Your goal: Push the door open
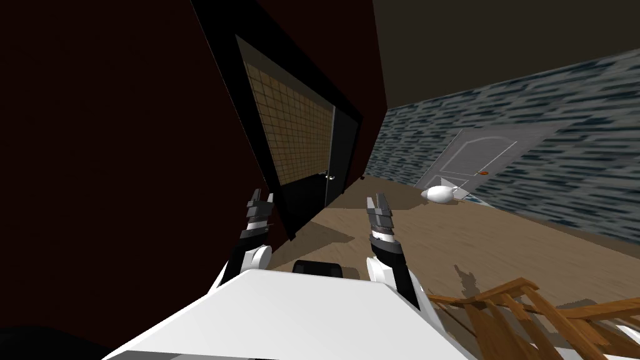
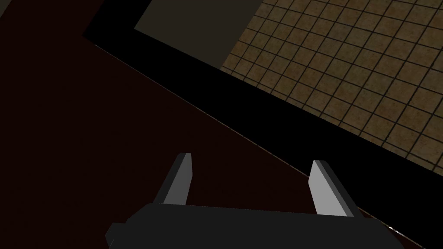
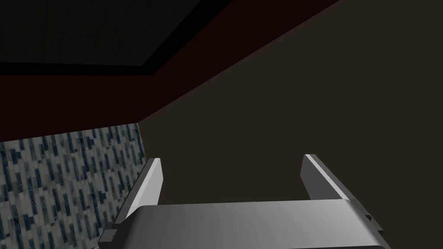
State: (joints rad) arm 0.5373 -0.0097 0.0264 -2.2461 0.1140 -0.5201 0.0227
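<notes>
Head view: dark door point(image 1: 343, 156), lever handle point(image 1: 329, 177), set in black frame point(image 1: 222, 47), seemingly ajar; tiled wall point(image 1: 294, 125) beyond. Both left hand point(image 1: 262, 195) and right hand point(image 1: 375, 199) spread, empty, short of it. Push outstanding.

Dim room. Dark red wall point(image 1: 112, 125) on the left, tan gridded tile wall point(image 1: 294, 125) set back behind it. Blue-grey streaked wall point(image 1: 562, 156) on the right, dark plain ceiling point(image 1: 500, 37) above. Wood plank floor point(image 1: 500, 250), with a white oval object point(image 1: 439, 194) lying on it near the streaked wall and a brown wooden slatted frame point(image 1: 506, 290) at near right
</notes>
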